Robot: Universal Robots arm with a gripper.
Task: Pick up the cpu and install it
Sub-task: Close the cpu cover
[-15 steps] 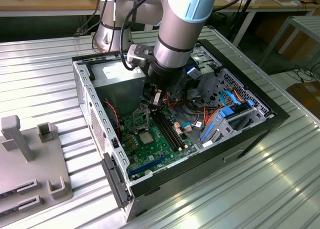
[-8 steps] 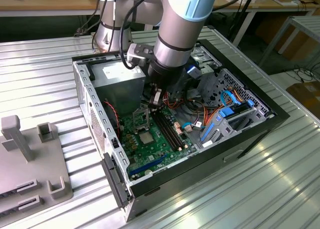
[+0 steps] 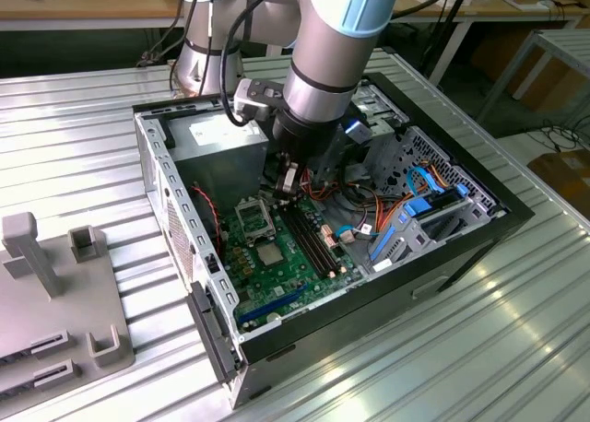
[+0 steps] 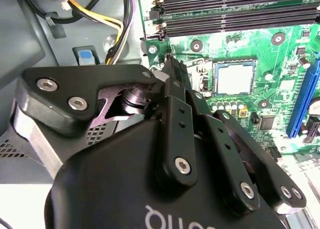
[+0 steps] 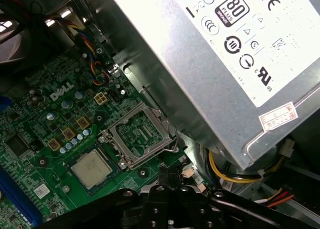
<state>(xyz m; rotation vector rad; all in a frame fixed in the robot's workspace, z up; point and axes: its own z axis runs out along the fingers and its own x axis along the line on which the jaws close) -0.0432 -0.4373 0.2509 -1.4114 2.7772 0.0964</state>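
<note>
In the exterior view my pincer (image 3: 288, 184) hung inside the open case (image 3: 516, 210), which stood on the table (image 3: 516, 348). The cpu (image 3: 269, 253) lay flat on the motherboard (image 3: 277, 284), lower than my tips and nearer the camera. The empty socket frame (image 3: 253, 217) lay between it and the power supply (image 3: 217, 141). Being square, the cpu offered no long axis.

In the second wrist view my pincer (image 4: 169, 69) was clenched, tips together, with nothing that I could see between them. The cpu (image 4: 235, 78) lay on the board ahead and off to one side, apart from them.

In the first wrist view the cpu (image 5: 91, 169) sat just beside the socket frame (image 5: 142, 134), on its side away from the power supply (image 5: 210, 64), and apart from my pincer (image 5: 168, 175). The supply carried a white label of printed marks and a small red-edged sticker (image 5: 278, 116), and the board bore white lettering. I read none of it out.
</note>
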